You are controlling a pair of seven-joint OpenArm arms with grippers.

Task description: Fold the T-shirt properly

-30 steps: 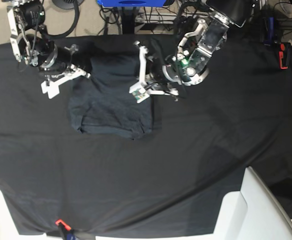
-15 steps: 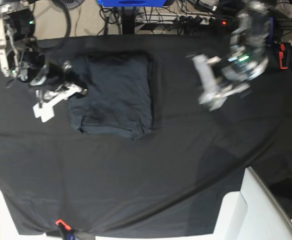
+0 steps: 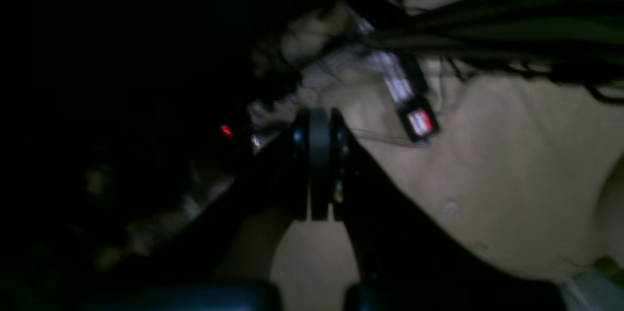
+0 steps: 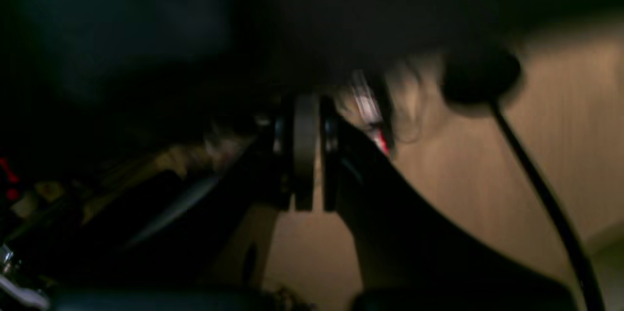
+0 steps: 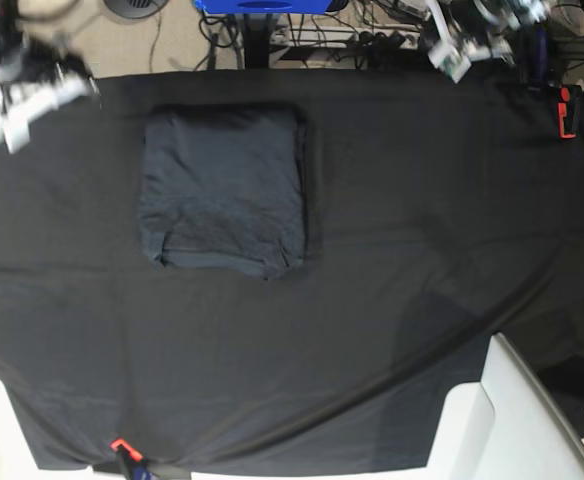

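Slate-grey knit, the T-shirt (image 5: 222, 190) lies folded into a compact, slightly tall rectangle on the black-draped table (image 5: 422, 250), toward the far left of the base view. Your right hand (image 5: 32, 90) hangs at that far-left corner, clenched on nothing, just beyond the shirt's upper left. Your left hand (image 5: 462, 45), also clenched and empty, sits well apart at the far right edge, so the right arm is nearer.

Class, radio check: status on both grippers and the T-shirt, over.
Left gripper shut, empty. Right gripper shut, empty. T-shirt folded square on black cloth, nothing on it.
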